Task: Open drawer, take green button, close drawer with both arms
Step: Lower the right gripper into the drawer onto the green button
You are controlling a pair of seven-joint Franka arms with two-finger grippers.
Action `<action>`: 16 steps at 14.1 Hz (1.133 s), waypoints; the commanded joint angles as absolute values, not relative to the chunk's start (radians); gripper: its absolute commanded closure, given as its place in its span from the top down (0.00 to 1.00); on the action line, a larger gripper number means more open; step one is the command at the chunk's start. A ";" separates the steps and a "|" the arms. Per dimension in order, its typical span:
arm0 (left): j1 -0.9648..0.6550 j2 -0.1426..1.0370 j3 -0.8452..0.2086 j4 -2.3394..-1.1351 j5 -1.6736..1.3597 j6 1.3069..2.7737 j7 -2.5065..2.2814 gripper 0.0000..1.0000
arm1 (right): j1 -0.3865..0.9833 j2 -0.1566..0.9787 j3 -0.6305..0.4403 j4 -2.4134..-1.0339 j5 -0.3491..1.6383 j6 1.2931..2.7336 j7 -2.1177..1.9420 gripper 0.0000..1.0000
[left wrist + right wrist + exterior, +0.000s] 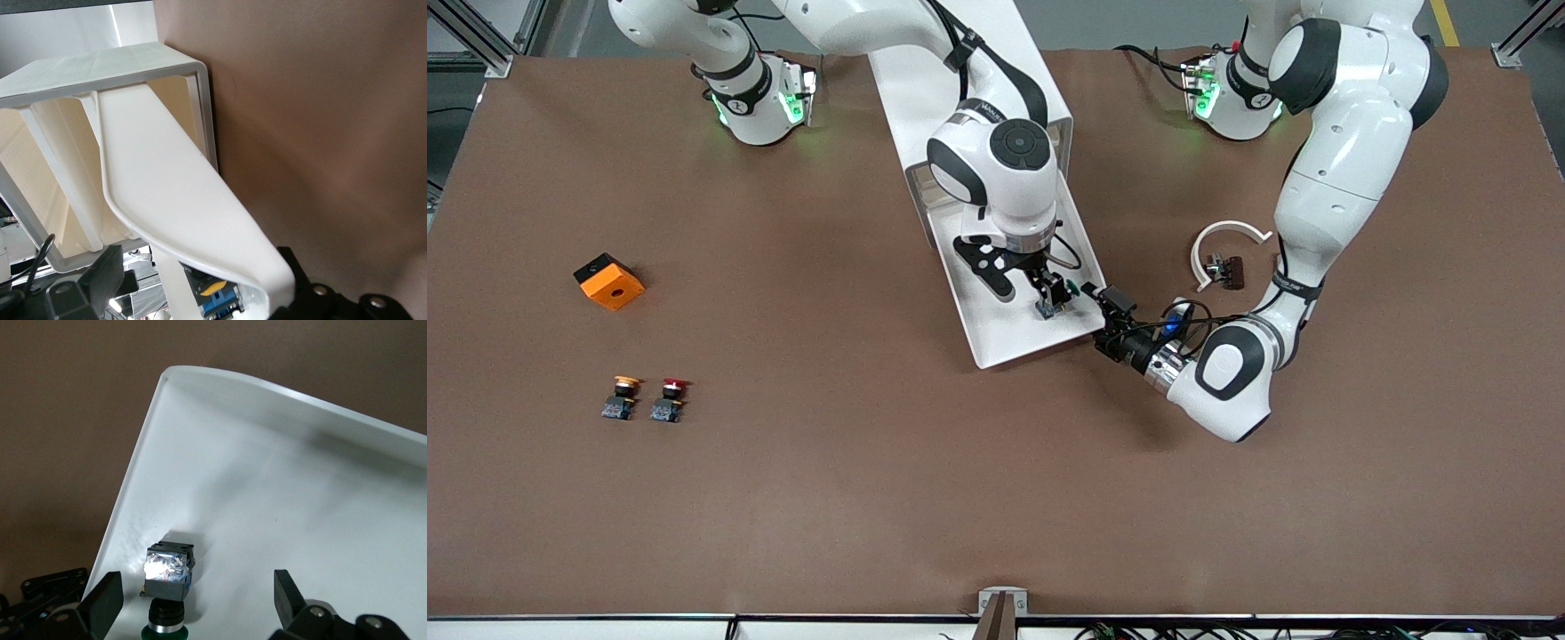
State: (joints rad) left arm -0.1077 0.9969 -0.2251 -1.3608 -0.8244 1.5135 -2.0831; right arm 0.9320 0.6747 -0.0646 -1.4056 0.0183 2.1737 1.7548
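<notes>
The drawer [1021,342] is standing pulled well out of the white cabinet [925,98] at the upper centre of the front view, its long white tray running down toward the middle of the frame. The button [1049,305] is lying on its side inside the tray, near the front end and close to the wall on the left arm's side, with its green cap [166,628] at the bottom edge of the right wrist view and its dark base catching a bright glare.

The right gripper [1051,292] is hanging inside the drawer directly over the button, its fingers [103,603] spread apart on either side of the button and gripping nothing. The right arm's wrist is blocking much of the tray's floor in the front view.

The left gripper [1103,302] is sitting at the drawer's front corner, just right of centre in the front view, with its jaws released and the drawer's curved front rim [200,227] between them.

To the right of the drawer, a white curved clip [1223,244] and a small dark part [1227,269] are lying beside the left arm. At the left of the frame an orange block [608,281] is sitting above a yellow-capped button [622,397] and a red-capped button [669,400], all well apart from the drawer.
</notes>
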 commanded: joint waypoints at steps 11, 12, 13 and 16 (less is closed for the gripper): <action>-0.110 0.913 -0.219 -1.364 -0.785 1.520 -1.977 1.00 | 0.927 0.841 -0.061 -1.221 0.005 2.174 1.804 1.00; -0.110 0.913 -0.219 -1.364 -0.785 1.520 -1.977 1.00 | 0.927 0.845 -0.061 -1.221 0.005 2.178 1.805 1.00; -0.110 0.913 -0.219 -1.364 -0.782 1.520 -1.977 1.00 | 0.928 0.847 -0.061 -1.221 0.005 2.180 1.804 1.00; -0.110 0.913 -0.219 -1.364 -0.781 1.522 -1.976 1.00 | 0.927 0.847 -0.060 -1.221 0.011 2.180 1.799 0.81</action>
